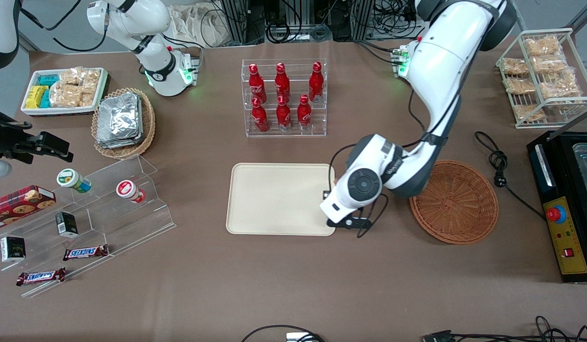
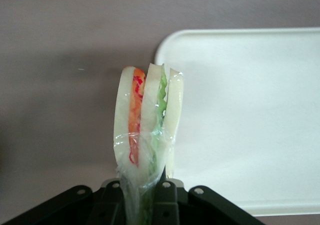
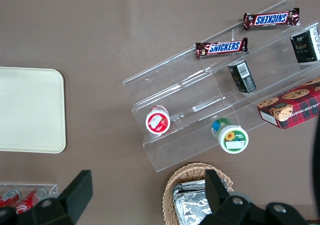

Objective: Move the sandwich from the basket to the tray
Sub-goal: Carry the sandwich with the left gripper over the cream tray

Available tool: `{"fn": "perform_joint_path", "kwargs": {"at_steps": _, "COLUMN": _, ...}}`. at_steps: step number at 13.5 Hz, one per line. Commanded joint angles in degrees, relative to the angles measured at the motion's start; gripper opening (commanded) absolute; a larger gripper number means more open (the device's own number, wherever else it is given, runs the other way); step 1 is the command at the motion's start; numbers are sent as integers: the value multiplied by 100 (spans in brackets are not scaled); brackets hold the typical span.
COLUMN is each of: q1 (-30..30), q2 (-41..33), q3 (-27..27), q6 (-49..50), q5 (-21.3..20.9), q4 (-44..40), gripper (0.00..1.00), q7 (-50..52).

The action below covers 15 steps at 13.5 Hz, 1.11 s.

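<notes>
Gripper (image 2: pixel 145 195) closed on the sandwich (image 2: pixel 147 120), clamping its wrapped narrow end; the slices stand on edge, orange and green filling showing. Sandwich is held in the air over the tray (image 2: pixel 240 115) corner and the table (image 2: pixel 60 60) just beside it. Front view: left arm's wrist over the tray edge nearest the basket (image 1: pixel 457 204), which holds nothing.

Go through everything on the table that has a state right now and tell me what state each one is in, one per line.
gripper: shut on the sandwich, over the tray's edge nearest the basket
sandwich: wrapped in clear film, held upright, off the table
basket: empty
tray: bare, nothing set on it yet
red bottles: upright in their clear rack, capped
</notes>
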<state>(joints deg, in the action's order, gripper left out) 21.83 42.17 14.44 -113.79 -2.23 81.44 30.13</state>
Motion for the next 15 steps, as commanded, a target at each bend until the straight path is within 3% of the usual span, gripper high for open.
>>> {"fn": "perform_joint_path", "kwargs": {"at_steps": 1, "q1": 155, "q2": 300, "q3": -56, "q6": -143, "q5": 20, "q4": -199, "gripper": 0, "q7": -8}}
{"fn": "perform_joint_path", "kwargs": {"at_steps": 8, "q1": 331, "q2": 476, "q3": -47, "q6": -486, "q5": 38, "q4": -207, "gripper": 0, "q7": 89}}
{"fn": "perform_joint_path", "kwargs": {"at_steps": 9, "q1": 331, "q2": 476, "q3": -47, "q6": -513, "q5": 29, "q4": -199, "gripper": 5, "q7": 89}}
{"fn": "perform_joint_path", "kwargs": {"at_steps": 11, "q1": 348, "q2": 415, "q3": -56, "q6": -452, "q5": -41, "q4": -190, "gripper": 99, "q7": 72}}
{"fn": "perform_joint_path", "kwargs": {"at_steps": 15, "q1": 304, "q2": 143, "q3": -56, "q6": -381, "q5": 29, "q4": -164, "gripper": 100, "q7": 107}}
